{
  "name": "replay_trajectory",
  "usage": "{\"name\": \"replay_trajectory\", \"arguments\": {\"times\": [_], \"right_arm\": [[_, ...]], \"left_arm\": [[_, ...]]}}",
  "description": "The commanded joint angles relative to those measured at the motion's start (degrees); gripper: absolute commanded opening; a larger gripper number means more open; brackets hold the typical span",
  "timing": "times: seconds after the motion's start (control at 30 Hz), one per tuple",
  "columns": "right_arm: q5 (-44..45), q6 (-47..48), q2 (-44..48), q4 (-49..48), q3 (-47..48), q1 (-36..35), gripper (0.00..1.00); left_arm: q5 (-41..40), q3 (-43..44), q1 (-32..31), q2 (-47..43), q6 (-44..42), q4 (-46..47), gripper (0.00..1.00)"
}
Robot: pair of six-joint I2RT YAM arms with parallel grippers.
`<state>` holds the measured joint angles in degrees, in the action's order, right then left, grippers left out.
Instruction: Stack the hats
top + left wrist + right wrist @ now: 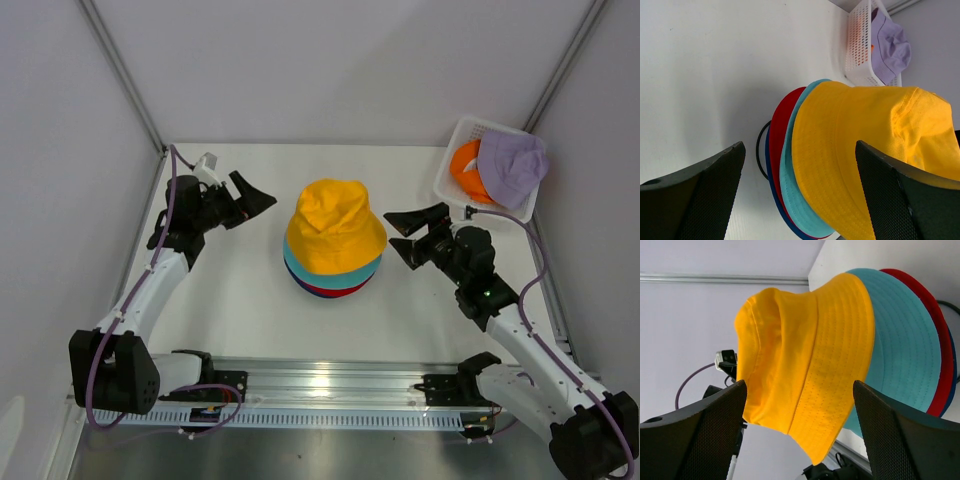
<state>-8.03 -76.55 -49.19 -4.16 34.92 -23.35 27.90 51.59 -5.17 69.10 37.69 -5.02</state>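
A stack of hats stands mid-table: the yellow hat [334, 228] on top, then the teal [296, 271], red [335, 291] and navy brims. In the left wrist view the yellow hat [865, 150], teal brim [790, 185], red brim [782, 125] and navy edge [771, 175] show. The lavender hat [512, 165] and orange hat [465, 170] lie in the white basket [452, 148]. My left gripper [252, 200] is open, left of the stack. My right gripper [414, 236] is open, right of it. Both are empty.
A thin black wire frame [760, 150] shows under the stack. The basket [860, 45] sits in the far right corner against the wall. White walls enclose the table on three sides. A metal rail [320, 385] runs along the near edge.
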Motion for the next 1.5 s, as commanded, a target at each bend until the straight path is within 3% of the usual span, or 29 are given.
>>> {"name": "replay_trajectory", "arguments": {"times": [0.0, 0.13, 0.37, 0.47, 0.57, 0.6, 0.67, 0.7, 0.73, 0.87, 1.23, 1.47], "right_arm": [[2.58, -1.15, -1.35, 2.66, 3.57, -1.43, 0.89], [4.25, -1.93, -1.26, 8.98, 5.42, -2.83, 0.89], [4.61, -3.86, -2.75, 10.23, 5.86, -4.5, 0.85], [4.08, -4.57, -3.89, 6.37, 4.73, -5.03, 0.76], [3.99, -4.83, -5.56, 4.87, 4.98, -5.39, 0.6], [3.82, -4.22, -6.0, 4.87, 5.25, -5.65, 0.43], [3.81, -3.34, -6.44, 4.87, 6.13, -6.0, 0.21], [4.25, -1.77, -6.36, 5.13, 6.39, -6.44, 0.04], [4.51, -0.54, -6.18, 5.65, 6.74, -6.61, 0.0], [7.51, 8.25, -3.38, 5.32, 4.47, -8.64, 0.0], [6.45, 24.96, 3.22, -14.88, -12.93, -9.87, 0.0], [5.48, 28.92, -3.19, -22.81, -15.49, -10.13, 0.0]], "left_arm": [[1.54, 0.61, 0.34, -1.6, 0.89, 1.94, 0.93], [1.37, 0.79, 0.34, -1.78, 0.45, 1.59, 0.93], [1.72, 1.05, 0.34, -1.69, 0.45, 1.41, 0.93], [1.81, 1.14, 0.34, -1.69, 0.28, 1.68, 0.93], [1.72, 1.32, 0.34, -1.6, 0.28, 1.68, 0.93], [1.72, 1.23, 0.34, -1.43, 0.28, 1.59, 0.93], [1.54, 1.32, 0.34, -1.25, 0.28, 1.59, 0.93], [1.54, 1.23, 0.34, -1.25, 0.28, 1.59, 0.93], [1.37, 1.23, 0.34, -1.25, 0.28, 1.68, 0.93], [1.54, 1.23, 0.34, -0.64, 0.89, 2.47, 0.93], [3.56, -1.22, 0.34, 1.91, 5.63, 8.53, 0.9], [6.9, -2.99, -1.94, 1.56, 10.12, 12.93, 0.69]]}}
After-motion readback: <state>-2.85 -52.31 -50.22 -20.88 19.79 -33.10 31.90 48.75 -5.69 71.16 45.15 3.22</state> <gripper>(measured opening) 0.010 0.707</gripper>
